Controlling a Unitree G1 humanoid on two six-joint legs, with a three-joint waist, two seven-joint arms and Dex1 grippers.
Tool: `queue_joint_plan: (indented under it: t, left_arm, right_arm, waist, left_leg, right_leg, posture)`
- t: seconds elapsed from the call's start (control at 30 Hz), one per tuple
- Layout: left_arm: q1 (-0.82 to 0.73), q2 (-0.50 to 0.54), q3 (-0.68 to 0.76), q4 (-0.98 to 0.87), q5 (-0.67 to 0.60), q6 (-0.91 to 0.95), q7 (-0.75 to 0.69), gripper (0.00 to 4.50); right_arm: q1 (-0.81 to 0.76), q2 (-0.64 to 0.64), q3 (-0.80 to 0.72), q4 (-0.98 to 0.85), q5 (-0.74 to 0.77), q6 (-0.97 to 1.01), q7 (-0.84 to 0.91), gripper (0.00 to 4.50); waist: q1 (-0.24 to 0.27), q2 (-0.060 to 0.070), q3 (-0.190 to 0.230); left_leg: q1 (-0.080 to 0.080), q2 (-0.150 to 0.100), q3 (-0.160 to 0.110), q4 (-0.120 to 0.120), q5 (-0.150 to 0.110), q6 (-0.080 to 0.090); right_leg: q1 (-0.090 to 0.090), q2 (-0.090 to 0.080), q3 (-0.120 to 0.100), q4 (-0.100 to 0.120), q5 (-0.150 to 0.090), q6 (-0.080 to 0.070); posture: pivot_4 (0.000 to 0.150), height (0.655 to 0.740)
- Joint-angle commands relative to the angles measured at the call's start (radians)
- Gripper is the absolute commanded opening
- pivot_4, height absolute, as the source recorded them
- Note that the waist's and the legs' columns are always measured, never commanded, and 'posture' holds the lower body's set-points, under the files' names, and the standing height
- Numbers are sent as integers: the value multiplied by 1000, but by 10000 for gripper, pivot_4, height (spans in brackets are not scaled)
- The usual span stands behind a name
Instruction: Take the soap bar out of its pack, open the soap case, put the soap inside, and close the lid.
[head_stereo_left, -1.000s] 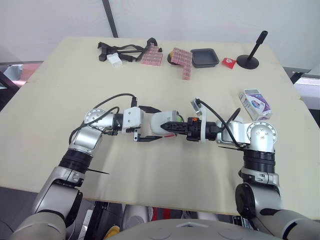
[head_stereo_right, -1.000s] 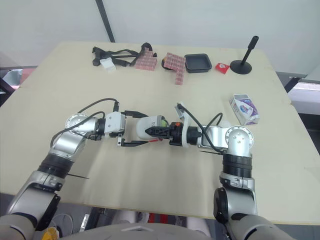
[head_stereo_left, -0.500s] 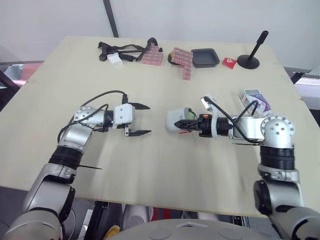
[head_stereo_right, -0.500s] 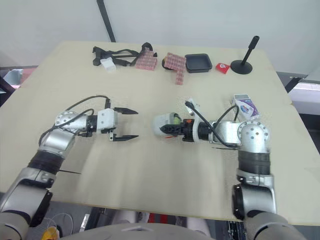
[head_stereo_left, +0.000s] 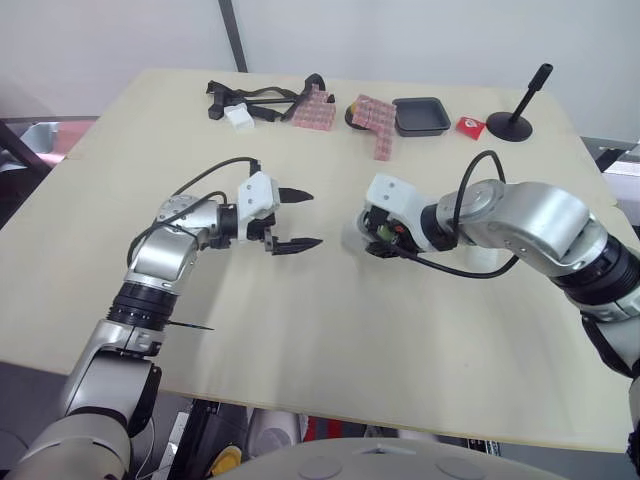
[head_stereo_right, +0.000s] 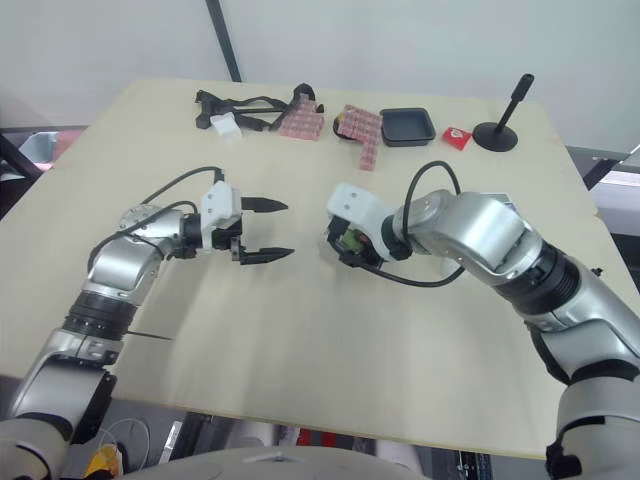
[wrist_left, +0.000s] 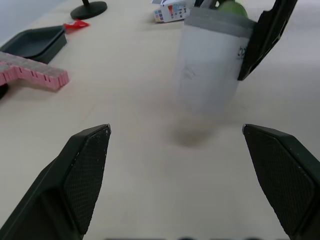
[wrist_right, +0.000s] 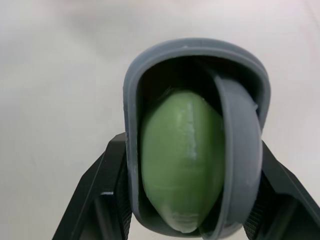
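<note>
My right gripper (head_stereo_left: 378, 236) is shut on the translucent soap case (head_stereo_left: 353, 231), fingers on its two sides, mid-table. The case (wrist_left: 208, 66) stands on end just over the table, open mouth up. The green soap bar (wrist_right: 180, 159) sits inside the grey rim (wrist_right: 195, 49), with the lid (wrist_right: 241, 150) swung partly across the mouth. My left gripper (head_stereo_left: 313, 219) is open, a short gap to the left of the case, holding nothing. The soap pack (wrist_left: 172, 11) lies flat to the right of the case.
Along the far edge lie black straps (head_stereo_left: 255, 95), pink block pieces (head_stereo_left: 375, 115), a black tray (head_stereo_left: 420, 115), a red packet (head_stereo_left: 470, 125) and a black stand (head_stereo_left: 515, 122). A cable (head_stereo_left: 470, 265) loops from the right wrist over the table.
The left gripper drew back left. The right gripper kept the case and turned it from lying sideways to end-down. The head camera also shifted.
</note>
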Motion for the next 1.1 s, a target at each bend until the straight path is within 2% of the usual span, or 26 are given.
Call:
queue_joint_plan:
  t: [0.03,0.53,1.1]
  left_arm:
    - [-16,-4,-40,-40,43,2,8,44924]
    - [-65,-53,-71,-3,68,13,14,44924]
    - [-103,-69,-96,7,76,29,-31,44924]
  right_arm:
    - [-56,-20,44,2,-122,-87,82,22580]
    - [-78,-12,124,21,-377,-235,330,22580]
    - [-70,56,116,37,-513,-279,440,22580]
  waist:
    - [1,0,0]
    - [-13,0,0]
    - [-33,0,0]
  left_leg:
    - [1,0,0,0,0,0]
    - [-1,1,0,2,0,0]
    - [-3,1,0,7,0,1]
  right_leg:
    - [0,0,0,1,0,0]
    - [-1,0,2,5,0,0]
    - [-4,-1,4,10,0,-1]
  posture:
    - [1500,7400]
    - [1500,7400]
    - [1500,7400]
